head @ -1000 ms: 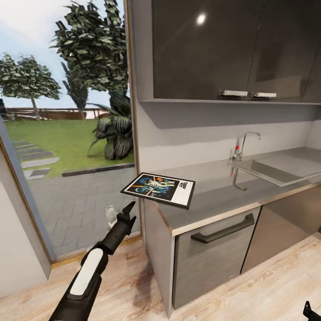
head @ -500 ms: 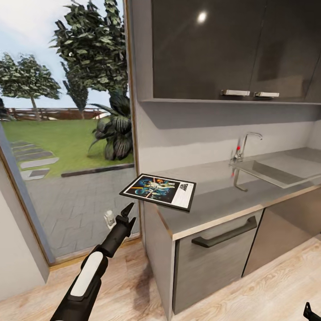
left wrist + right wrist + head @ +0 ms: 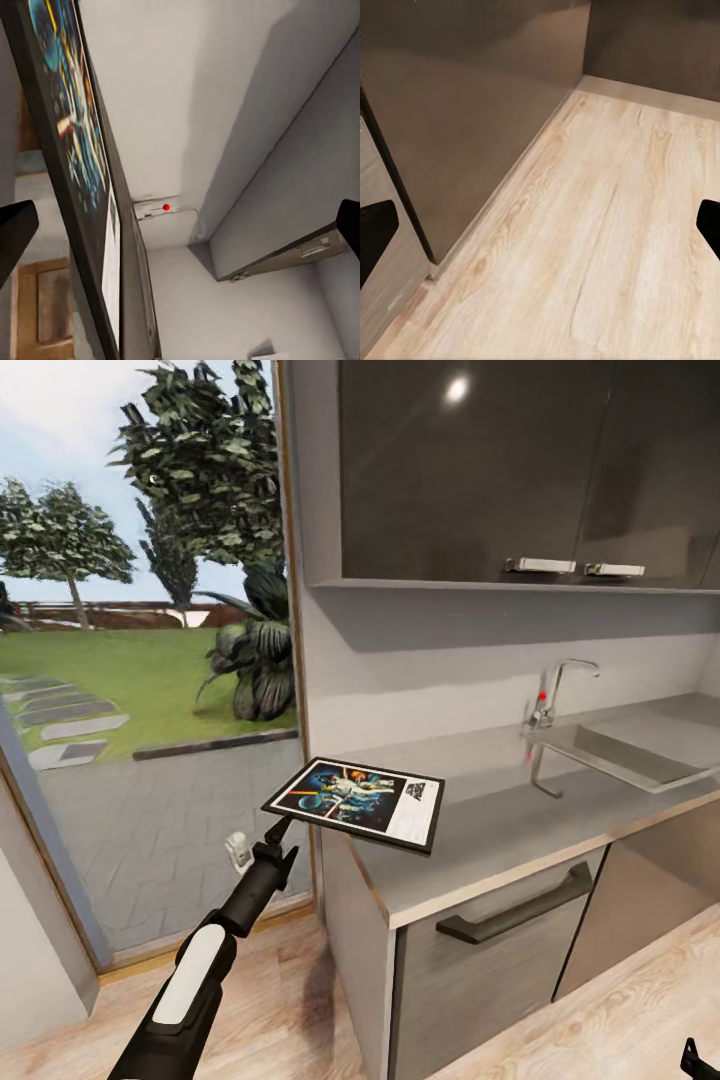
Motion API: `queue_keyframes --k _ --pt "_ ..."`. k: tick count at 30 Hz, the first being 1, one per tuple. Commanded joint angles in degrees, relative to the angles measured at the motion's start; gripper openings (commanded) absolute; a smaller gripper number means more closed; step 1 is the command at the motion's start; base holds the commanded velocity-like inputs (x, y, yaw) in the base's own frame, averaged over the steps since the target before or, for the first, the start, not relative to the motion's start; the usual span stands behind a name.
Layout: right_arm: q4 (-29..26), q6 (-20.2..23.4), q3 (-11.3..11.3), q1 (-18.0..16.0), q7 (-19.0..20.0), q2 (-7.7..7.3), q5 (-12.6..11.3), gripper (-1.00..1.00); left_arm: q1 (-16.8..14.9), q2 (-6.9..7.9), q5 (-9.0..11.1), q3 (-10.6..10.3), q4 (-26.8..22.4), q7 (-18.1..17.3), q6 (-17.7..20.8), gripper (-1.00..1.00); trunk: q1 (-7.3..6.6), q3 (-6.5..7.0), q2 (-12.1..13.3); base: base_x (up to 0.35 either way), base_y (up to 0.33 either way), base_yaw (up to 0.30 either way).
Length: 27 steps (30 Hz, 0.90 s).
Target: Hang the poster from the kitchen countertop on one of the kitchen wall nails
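The black-framed poster (image 3: 355, 803) lies flat on the left end of the grey kitchen countertop (image 3: 500, 830), its left part overhanging the end. My left gripper (image 3: 279, 828) reaches up just under the poster's left corner, open. In the left wrist view the poster (image 3: 79, 172) runs edge-on between the two spread fingertips (image 3: 15, 234) of the left gripper (image 3: 180, 229), nearer one finger. My right gripper (image 3: 540, 225) hangs low and open over the wooden floor beside the cabinets; its tip (image 3: 692, 1057) peeks in at the head view's lower right corner.
An inset sink (image 3: 625, 755) and chrome tap (image 3: 560, 685) sit farther right on the countertop. Dark upper cabinets (image 3: 480, 470) hang above. A floor-to-ceiling window (image 3: 150, 660) stands left of the counter end. Grey base cabinets with a dark handle (image 3: 520, 905) face the wooden floor (image 3: 607, 247).
The head view has shifted slightly. My left gripper has risen and closed the gap to the poster's left corner. The poster lies where it was on the countertop.
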Motion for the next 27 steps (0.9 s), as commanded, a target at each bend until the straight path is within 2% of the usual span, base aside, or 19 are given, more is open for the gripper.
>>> queue_keyframes --k 1,12,14,19,27 --pt "0.05 -0.19 -0.04 -0.05 -0.09 0.0 0.03 1.0 -0.04 0.07 0.51 0.67 0.01 -0.09 0.59 1.0 0.0 -0.06 -0.03 0.068 0.0 0.0" --pt "0.13 -0.19 -0.04 -0.05 -0.03 -0.01 0.03 1.0 -0.04 1.14 0.51 3.47 0.7 -0.21 0.83 1.0 0.0 -0.06 -0.03 0.138 0.0 0.0" --pt "0.14 -0.17 -0.04 -0.05 -0.03 -0.03 0.03 1.0 -0.04 1.57 0.51 3.95 2.67 -0.41 0.84 1.0 0.0 -0.06 -0.03 0.019 0.0 0.0" --pt "0.14 -0.18 -0.04 -0.05 -0.05 -0.05 0.03 1.0 -0.04 1.69 0.45 4.06 3.42 -3.02 0.91 1.0 0.0 -0.06 -0.03 0.157 0.0 0.0" --pt "0.14 -0.15 -0.04 -0.05 -0.1 -0.03 0.03 1.0 -0.04 1.78 0.42 4.12 3.69 -4.0 0.89 1.0 0.0 -0.06 -0.03 0.164 0.0 0.0"
